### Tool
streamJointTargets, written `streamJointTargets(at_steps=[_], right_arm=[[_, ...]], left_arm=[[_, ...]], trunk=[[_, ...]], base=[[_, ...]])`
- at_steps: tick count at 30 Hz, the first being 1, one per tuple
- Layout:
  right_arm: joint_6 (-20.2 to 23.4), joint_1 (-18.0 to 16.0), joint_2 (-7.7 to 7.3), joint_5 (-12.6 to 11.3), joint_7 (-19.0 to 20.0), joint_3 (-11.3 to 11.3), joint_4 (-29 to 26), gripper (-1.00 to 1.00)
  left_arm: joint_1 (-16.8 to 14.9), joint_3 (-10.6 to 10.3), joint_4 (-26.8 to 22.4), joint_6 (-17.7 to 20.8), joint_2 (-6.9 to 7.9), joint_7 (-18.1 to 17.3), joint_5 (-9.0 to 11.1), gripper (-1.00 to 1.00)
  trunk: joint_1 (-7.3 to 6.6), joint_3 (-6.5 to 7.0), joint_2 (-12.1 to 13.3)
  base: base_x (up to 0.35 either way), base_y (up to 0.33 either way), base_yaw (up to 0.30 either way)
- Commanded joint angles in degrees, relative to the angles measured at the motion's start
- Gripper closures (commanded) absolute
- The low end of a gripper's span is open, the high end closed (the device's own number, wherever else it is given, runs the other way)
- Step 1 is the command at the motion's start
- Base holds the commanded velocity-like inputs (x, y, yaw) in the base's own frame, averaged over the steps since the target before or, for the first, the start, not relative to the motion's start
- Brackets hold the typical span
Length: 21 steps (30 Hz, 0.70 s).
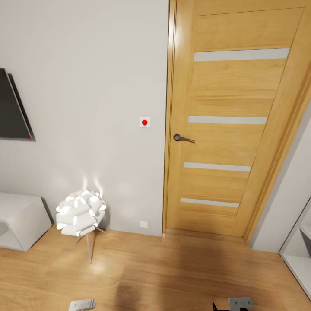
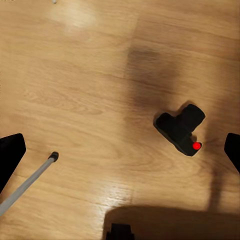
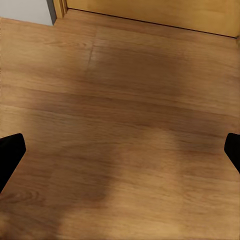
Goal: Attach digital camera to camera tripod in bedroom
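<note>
The small matte black boxy digital camera (image 2: 181, 131) with a red top button lies on the light wood floor (image 2: 75, 85), below the left end effector (image 2: 120, 150) and nearer its right-hand finger. Both end effectors, left and right (image 3: 120, 150), have their fingers spread wide and hold nothing. A silver metal tripod leg (image 2: 27, 182) with a black foot lies near the left one.

You're seeing just one slim silver metal tripod leg with a black foot (image 2: 30, 184) in the left wrist view, running off the picture's edge. The left gripper's black fingertips (image 2: 11, 154) are poking in only at the two side edges, and the right gripper's black fingertips (image 3: 10, 155) are cropped the same way. In the head view, the dark flat wall screen (image 1: 13, 108) is getting sliced by the left edge, and the white open shelf unit (image 1: 300, 255) is running off the right edge.
</note>
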Motion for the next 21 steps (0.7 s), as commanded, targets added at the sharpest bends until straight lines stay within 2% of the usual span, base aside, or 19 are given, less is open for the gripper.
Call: streamJointTargets(at_steps=[1,21], right_arm=[[-0.15,-0.02,-0.01,-0.02,-0.18,0.07,0.02,-1.0],[-0.13,-0.02,-0.01,-0.02,-0.22,0.07,0.07,-1.0]], left_arm=[[0.01,0.05,-0.12,0.33,-0.01,-0.1,0.11,-1.0],[0.01,-0.16,-0.07,0.39,-0.13,-0.17,0.11,-1.0]], trunk=[[0.0,-0.05,-0.03],[0.0,-0.05,-0.03]], base=[[0.0,0.0,0.0],[0.0,0.0,0.0]])
